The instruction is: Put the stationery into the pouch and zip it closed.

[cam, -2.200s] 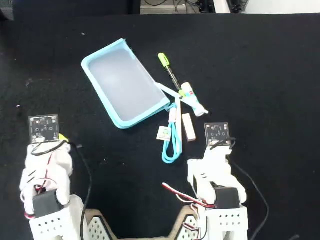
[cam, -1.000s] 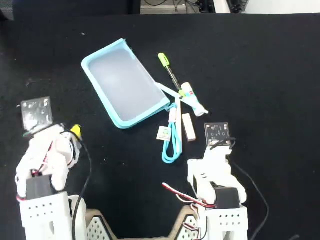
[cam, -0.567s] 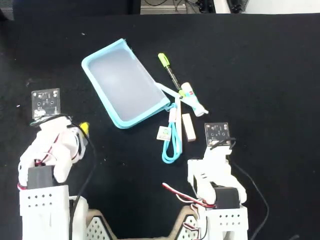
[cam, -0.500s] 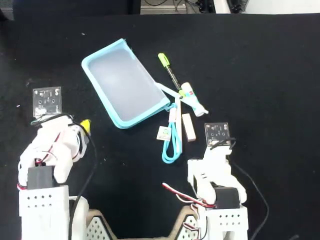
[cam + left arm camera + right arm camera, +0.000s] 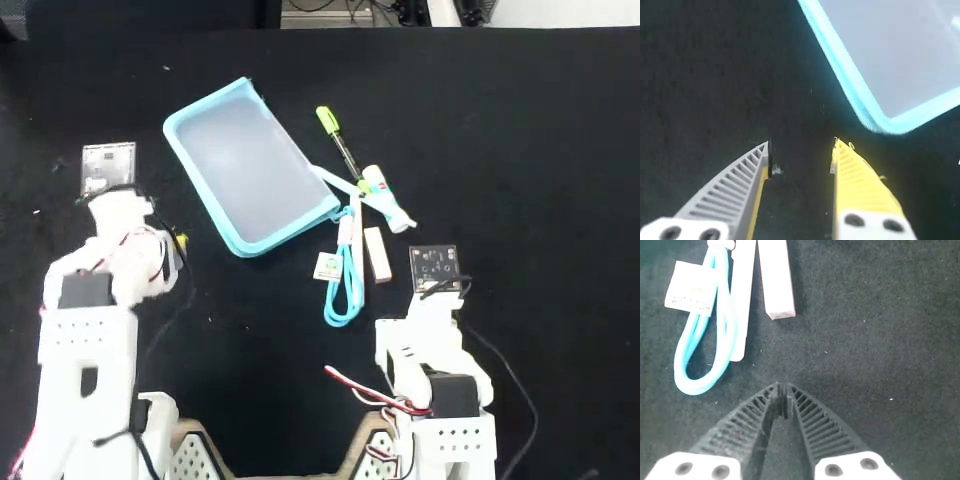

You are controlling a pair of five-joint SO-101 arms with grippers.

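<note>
Overhead, the pale blue pouch [image 5: 250, 165] lies flat on the black table [image 5: 520, 120], with its long axis running from 11 o'clock to 5 o'clock. Off its 4 o'clock corner lies the stationery. A pen [image 5: 340, 148] points its yellow-green cap toward 11 o'clock, a white tube [image 5: 387, 198] slants just beside the pen's lower end, and a white stick [image 5: 377, 253] lies 12 to 6 beside a cyan strap loop [image 5: 345, 290]. The left gripper [image 5: 800, 150] hovers near a pouch corner with its jaws apart. The right gripper [image 5: 782, 390], jaws closed on nothing, sits near the stick.
</note>
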